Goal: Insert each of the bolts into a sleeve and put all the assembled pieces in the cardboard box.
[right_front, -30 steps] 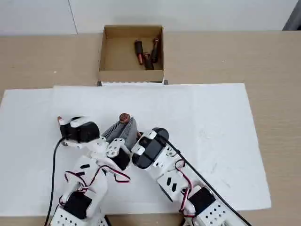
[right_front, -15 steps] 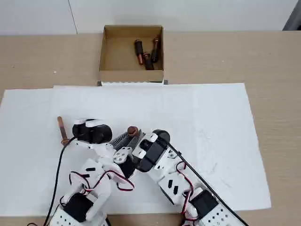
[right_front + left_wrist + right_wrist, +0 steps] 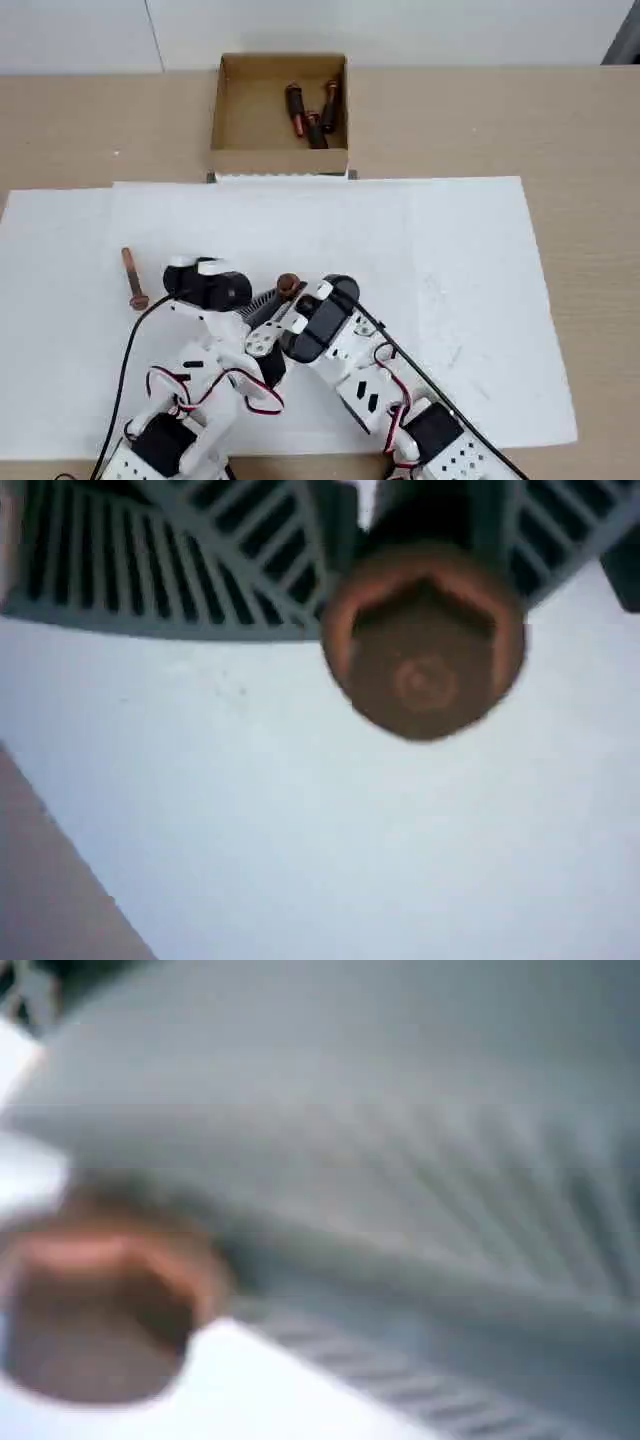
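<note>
Bolt (image 3: 423, 650) clamped between left fingers (image 3: 180, 570), head protruding

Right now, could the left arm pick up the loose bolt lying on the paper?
Probably not yet. The left gripper is shut on a second bolt, so it has no free grip. The path looks free, though: bare white paper lies between it and the loose bolt.

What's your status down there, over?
Left gripper shut on bolt, right arm close alongside. Spare bolt loose on paper. Assembled pieces in cardboard box. Nothing blocking the way there.
</note>
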Robot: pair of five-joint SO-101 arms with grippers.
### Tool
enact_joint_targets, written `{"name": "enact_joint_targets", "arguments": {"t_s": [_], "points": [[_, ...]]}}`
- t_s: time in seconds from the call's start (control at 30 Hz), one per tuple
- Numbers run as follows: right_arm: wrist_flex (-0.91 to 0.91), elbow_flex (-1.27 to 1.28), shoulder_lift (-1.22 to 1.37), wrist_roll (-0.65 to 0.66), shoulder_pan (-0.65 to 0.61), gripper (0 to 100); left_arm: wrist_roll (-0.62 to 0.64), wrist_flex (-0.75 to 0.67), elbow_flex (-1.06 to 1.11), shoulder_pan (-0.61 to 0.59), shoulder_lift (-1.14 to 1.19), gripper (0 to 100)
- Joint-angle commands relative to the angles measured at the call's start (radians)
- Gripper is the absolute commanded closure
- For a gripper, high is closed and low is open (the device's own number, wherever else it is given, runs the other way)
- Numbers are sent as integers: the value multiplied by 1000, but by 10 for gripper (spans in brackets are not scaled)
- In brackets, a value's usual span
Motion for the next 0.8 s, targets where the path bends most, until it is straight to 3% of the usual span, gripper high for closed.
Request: {"name": "enact_joint_targets", "arguments": {"t_s": [0.0, 0.3, 0.57, 0.77], "points": [[-30, 12, -73, 6, -2, 995, -9, 91, 27, 72, 8, 891], [-27, 12, -73, 6, -2, 995, -12, 84, 27, 32, 6, 765], [-24, 12, -67, 6, -2, 995, -130, 72, 27, -126, 6, 758], [-24, 12, -65, 6, -2, 995, -144, 72, 27, -141, 6, 758]]}}
